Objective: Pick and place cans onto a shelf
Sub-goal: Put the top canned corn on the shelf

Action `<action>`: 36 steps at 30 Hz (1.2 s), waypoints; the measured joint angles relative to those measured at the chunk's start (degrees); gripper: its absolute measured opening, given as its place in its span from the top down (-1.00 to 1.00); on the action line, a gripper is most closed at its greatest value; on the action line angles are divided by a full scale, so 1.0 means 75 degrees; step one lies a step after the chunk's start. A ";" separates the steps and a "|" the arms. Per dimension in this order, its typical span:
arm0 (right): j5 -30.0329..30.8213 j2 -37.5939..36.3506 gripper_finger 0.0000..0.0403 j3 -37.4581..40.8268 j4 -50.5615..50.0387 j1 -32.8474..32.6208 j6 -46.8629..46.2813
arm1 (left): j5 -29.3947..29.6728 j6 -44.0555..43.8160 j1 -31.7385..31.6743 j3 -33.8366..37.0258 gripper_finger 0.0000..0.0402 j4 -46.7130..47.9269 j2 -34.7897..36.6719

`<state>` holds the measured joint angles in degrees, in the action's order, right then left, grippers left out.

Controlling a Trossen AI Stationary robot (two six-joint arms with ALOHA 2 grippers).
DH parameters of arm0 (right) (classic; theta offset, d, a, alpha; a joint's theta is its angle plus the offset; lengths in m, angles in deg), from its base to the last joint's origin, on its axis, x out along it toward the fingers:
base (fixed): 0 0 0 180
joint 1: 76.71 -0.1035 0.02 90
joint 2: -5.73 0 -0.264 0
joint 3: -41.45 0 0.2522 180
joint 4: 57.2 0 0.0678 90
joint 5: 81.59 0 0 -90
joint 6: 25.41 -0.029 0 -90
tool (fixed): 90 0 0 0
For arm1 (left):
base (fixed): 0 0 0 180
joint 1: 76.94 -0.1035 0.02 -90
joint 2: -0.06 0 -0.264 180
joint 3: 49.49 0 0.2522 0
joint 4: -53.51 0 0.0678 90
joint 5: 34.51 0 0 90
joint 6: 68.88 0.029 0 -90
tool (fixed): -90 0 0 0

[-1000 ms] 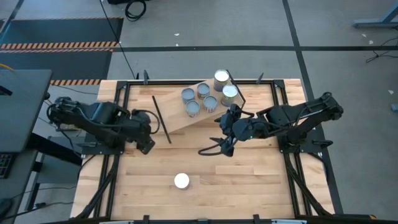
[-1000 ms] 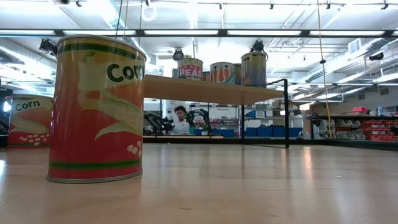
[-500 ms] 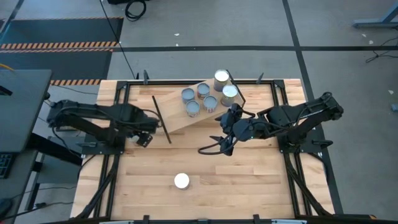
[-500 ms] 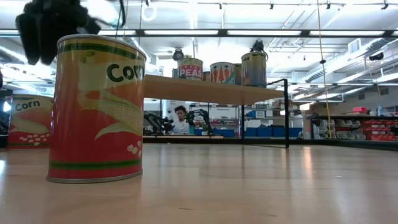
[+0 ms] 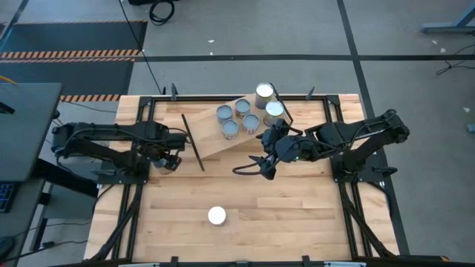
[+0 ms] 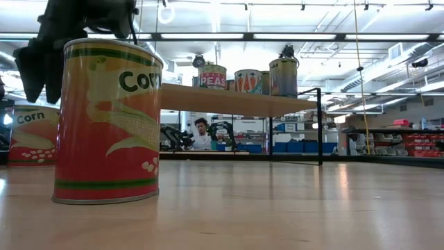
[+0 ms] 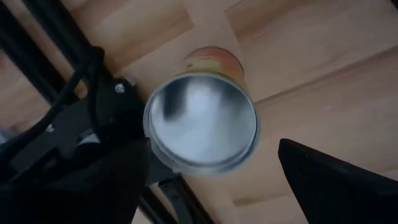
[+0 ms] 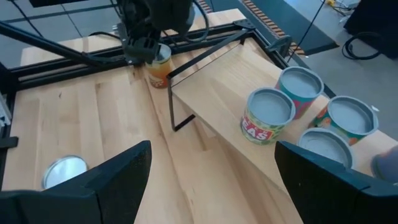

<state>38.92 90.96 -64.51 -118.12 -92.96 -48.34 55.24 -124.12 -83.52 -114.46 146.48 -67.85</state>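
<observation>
Starting at my left, the left gripper [image 5: 169,159] hangs over a can near the table's left edge, and from overhead that can is partly hidden beneath it. My left wrist view shows it properly: a corn can [image 7: 202,127] with a silvery top stands upright between the two dark fingers [image 7: 339,180], which are spread wide on either side of it. I cannot tell if either finger touches it. In the low view the gripper shows as a dark blur just above and behind the big can, with the far corn can [image 6: 31,144] just inside the picture's left edge.

Toward the middle, one lone can [image 5: 217,216] stands near the table's front edge, well apart from both arms. In the low view it fills the foreground as the big "Corn" tin [image 6: 107,121].

Farther right, the shelf [image 5: 223,141] lies at an angle at the back of the table, carrying six cans [image 5: 241,117] bunched at its right end.

Right of that, the right gripper [image 5: 251,167] hovers just in front of the shelf, its fingers [image 8: 106,180] splayed wide and holding nothing.
</observation>
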 joint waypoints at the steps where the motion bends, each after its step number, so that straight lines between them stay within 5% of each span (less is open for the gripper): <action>1: 0.0000 0.0000 -0.73 0.0000 0.0001 0.0026 0.0001 | -0.0002 0.0021 -0.0036 0.0086 -0.78 -0.0076 0.0029; 22: -0.0997 0.0000 -0.73 -0.0003 0.0178 0.0607 0.0018 | 0.0344 0.0140 -0.0421 0.1201 -0.77 -0.1833 0.0019; 28: -0.1093 0.0000 -0.73 -0.0003 0.0169 0.0709 0.0173 | -0.0004 0.0245 -0.0424 0.1194 -0.54 -0.1747 0.0019; 32: -0.1198 0.0000 -0.73 -0.0003 0.0125 0.0797 0.0281 | -0.0572 0.0249 -0.0239 0.0460 -0.54 -0.0968 0.0007; 36: -0.1424 0.0000 -0.73 -0.0003 0.0051 0.0904 0.0284 | -0.0960 0.0444 0.0096 -0.1321 -0.54 0.0037 0.0010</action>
<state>28.23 90.96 -64.53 -117.74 -86.18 -46.21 48.04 -120.79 -82.80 -124.37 146.76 -67.77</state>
